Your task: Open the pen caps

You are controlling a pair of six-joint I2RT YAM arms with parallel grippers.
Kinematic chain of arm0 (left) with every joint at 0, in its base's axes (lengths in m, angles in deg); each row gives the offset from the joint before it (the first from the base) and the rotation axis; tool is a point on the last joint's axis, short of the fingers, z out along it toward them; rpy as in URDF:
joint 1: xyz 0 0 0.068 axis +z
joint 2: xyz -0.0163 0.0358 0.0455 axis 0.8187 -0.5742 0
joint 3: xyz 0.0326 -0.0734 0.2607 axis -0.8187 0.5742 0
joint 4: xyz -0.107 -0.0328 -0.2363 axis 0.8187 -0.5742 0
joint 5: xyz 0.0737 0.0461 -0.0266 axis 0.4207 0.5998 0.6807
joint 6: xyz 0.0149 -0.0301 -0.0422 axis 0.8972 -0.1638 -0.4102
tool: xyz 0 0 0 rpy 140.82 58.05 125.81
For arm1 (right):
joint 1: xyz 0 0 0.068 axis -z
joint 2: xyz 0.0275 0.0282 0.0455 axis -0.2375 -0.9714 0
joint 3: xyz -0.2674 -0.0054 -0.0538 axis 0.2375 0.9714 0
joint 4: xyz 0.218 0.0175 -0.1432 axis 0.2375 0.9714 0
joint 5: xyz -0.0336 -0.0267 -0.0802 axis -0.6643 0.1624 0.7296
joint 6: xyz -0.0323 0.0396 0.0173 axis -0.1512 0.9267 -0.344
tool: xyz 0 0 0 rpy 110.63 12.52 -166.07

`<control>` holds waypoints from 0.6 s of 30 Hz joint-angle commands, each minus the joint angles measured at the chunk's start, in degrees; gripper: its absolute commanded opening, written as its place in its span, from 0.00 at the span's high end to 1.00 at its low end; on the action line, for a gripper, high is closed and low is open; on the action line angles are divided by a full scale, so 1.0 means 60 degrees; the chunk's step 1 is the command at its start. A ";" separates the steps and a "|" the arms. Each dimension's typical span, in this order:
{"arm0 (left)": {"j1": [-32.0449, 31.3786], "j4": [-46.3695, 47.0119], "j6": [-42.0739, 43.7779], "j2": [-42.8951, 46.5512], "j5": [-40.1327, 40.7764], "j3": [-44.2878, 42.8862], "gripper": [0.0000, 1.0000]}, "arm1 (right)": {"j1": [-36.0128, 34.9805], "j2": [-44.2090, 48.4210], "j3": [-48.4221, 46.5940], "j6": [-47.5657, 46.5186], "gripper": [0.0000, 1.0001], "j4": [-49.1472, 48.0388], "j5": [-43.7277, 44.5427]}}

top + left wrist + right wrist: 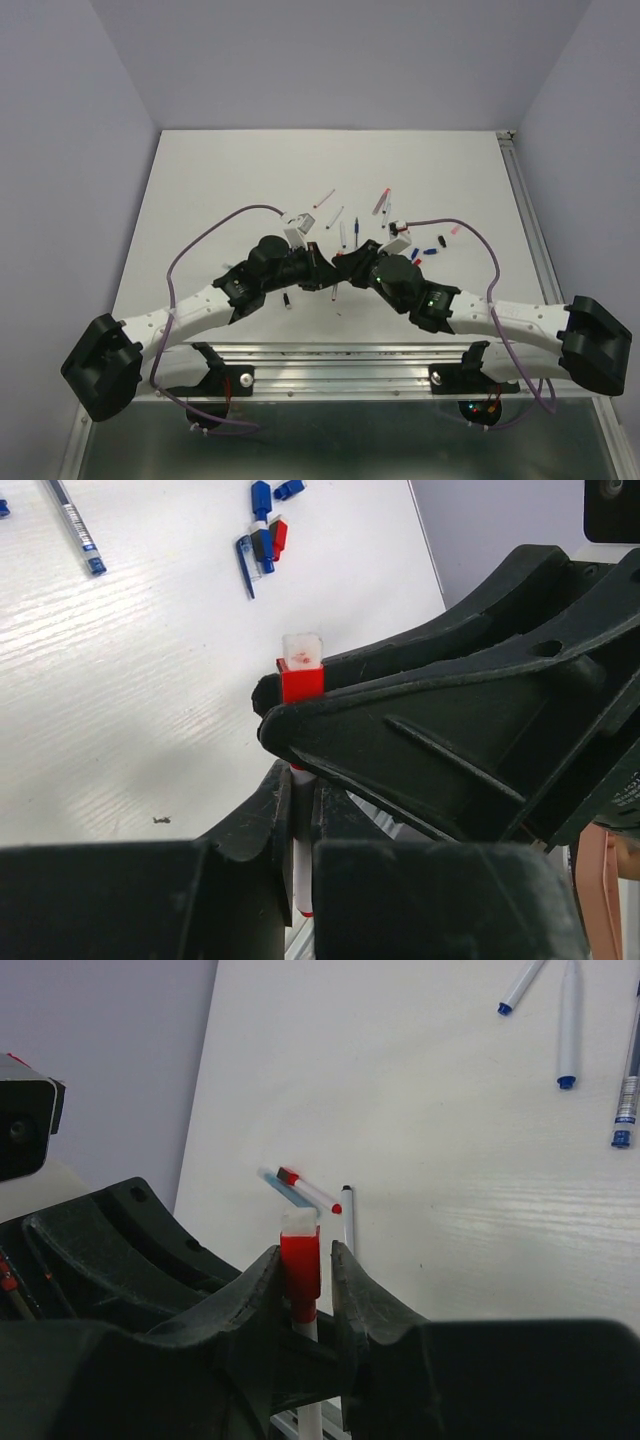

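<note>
As the left gripper (300,815) clamps the white pen barrel (299,875) and the right gripper (303,1265) closes around its red cap (299,1250) above the table (200,200), the uncapping pull seems in hand. Next, both grippers should draw straight apart along the pen, with grips firm.

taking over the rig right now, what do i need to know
Left gripper: shut on the white pen barrel.
Right gripper: still closing around that pen's red cap.
Done: a few loose caps already lie on the table.
Left: the red cap looks still seated, so it probably needs pulling off next. Other pens lie further out; whether they are capped is too small to tell.
</note>
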 commanded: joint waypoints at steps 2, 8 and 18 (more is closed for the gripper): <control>-0.0170 0.0455 0.0004 0.0308 -0.0120 -0.0194 1.00 | -0.0040 -0.0280 -0.0419 -0.0437 0.76 -0.0551 0.0286; -0.0434 0.0367 -0.0347 0.0513 -0.0106 0.0186 1.00 | 0.0265 -0.0822 -0.1077 -0.0614 0.91 -0.0289 0.1195; -0.1869 0.0207 -0.2046 0.1992 0.0627 0.2032 1.00 | 0.3781 -0.3092 -0.3768 -0.2269 0.99 0.0062 0.0725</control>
